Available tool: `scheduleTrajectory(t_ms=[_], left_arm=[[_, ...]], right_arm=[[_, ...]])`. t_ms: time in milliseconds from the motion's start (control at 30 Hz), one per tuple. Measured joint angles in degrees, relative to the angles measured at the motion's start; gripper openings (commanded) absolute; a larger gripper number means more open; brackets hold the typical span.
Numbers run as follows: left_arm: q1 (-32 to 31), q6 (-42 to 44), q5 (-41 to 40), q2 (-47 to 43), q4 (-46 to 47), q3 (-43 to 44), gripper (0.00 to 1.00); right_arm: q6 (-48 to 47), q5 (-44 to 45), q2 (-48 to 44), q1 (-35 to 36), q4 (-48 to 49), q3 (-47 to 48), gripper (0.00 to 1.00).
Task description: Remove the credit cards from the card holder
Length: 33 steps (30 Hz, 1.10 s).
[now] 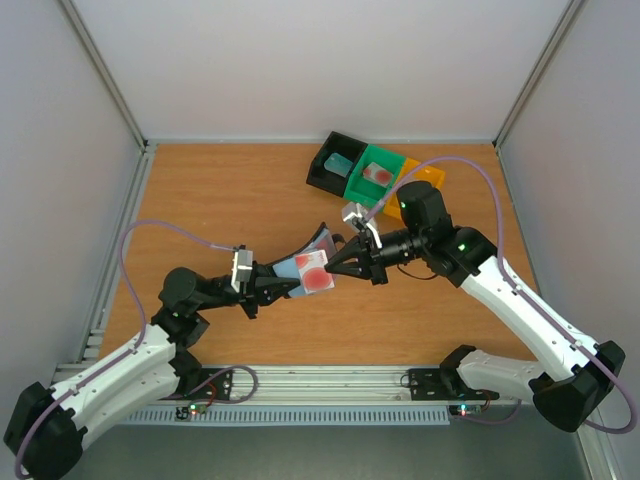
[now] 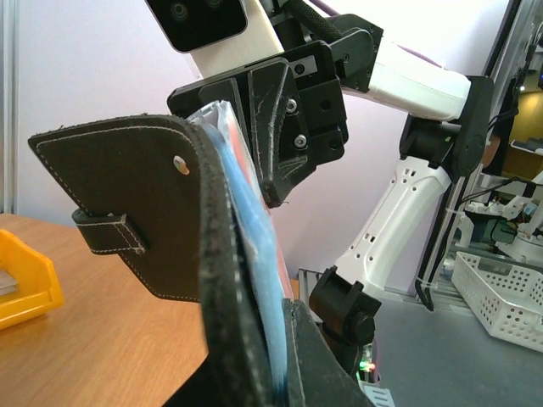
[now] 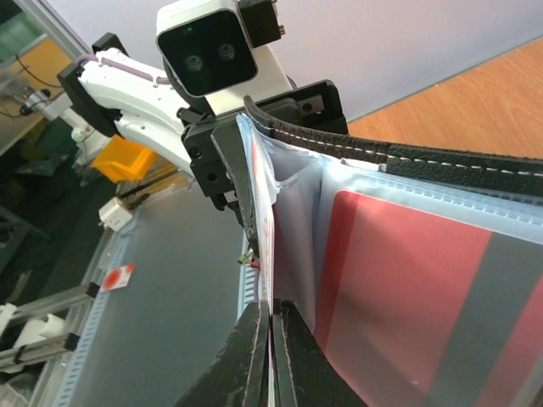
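Observation:
The black card holder (image 1: 322, 238) hangs open above the table, and my left gripper (image 1: 280, 280) is shut on its lower end. In the left wrist view its black cover (image 2: 127, 203) and pale blue pockets (image 2: 259, 246) fill the frame between my left fingers (image 2: 318, 356). A whitish credit card with red print (image 1: 314, 270) sticks out of a pocket. My right gripper (image 1: 336, 267) is shut on that card's edge (image 3: 266, 254), jaws pressed together around it (image 3: 271, 326). A red credit card (image 3: 407, 280) sits inside a clear pocket beside it.
At the back of the table stand a black tray (image 1: 322, 172) with a teal card (image 1: 340, 162), a green tray (image 1: 362, 183) with a red card (image 1: 378, 174), and an orange tray (image 1: 428, 176). The right arm reaches across the middle.

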Motion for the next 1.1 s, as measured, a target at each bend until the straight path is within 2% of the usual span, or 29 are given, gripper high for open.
scheduleTrajectory(t_ms=[100, 300, 800, 1100], left_arm=[[0.0, 0.0, 0.0, 0.0, 0.0, 0.0, 0.0], [0.0, 0.0, 0.0, 0.0, 0.1, 0.0, 0.0], [0.0, 0.4, 0.0, 0.0, 0.4, 0.0, 0.0], [0.0, 0.4, -0.1, 0.0, 0.3, 0.0, 0.0]], right_arm=[[0.2, -0.3, 0.0, 0.0, 0.1, 0.0, 0.11], [1.2, -1.5, 0.0, -0.1, 1.0, 0.0, 0.01], [-0.3, -0.4, -1.4, -1.1, -0.8, 0.0, 0.01], [-2.2, 0.6, -4.4, -4.7, -4.6, 0.0, 0.01]])
